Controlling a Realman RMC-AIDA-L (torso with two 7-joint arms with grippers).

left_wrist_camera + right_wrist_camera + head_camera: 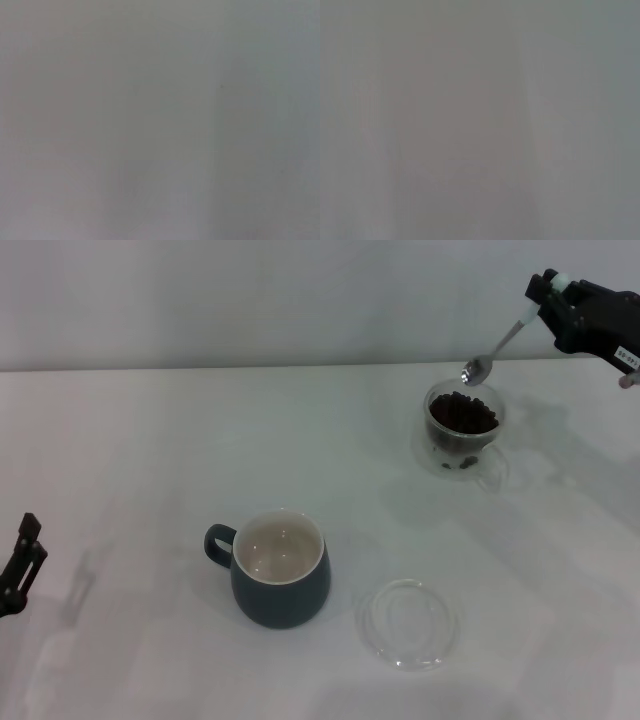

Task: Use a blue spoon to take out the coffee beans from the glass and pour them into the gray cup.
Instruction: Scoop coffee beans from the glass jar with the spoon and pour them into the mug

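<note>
Right gripper (548,292), near the worktop's (150,440) far right corner, pinches the blue spoon (497,347) by its pale handle, bowl hanging just over the glass (463,427) of coffee beans (463,412). No scoop is taken yet (the spoon's bowl looks bare), and the gray cup (281,580) near the front edge shows an empty cream inside. A clear saucer (408,623) lies beside that cup, off the carrying path. Left gripper (20,565) sits parked at the left edge; I cannot tell its state.

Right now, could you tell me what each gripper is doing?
Right gripper: shut on the blue spoon, above the glass.
Left gripper: parked at the table's edge; cannot be told.
</note>
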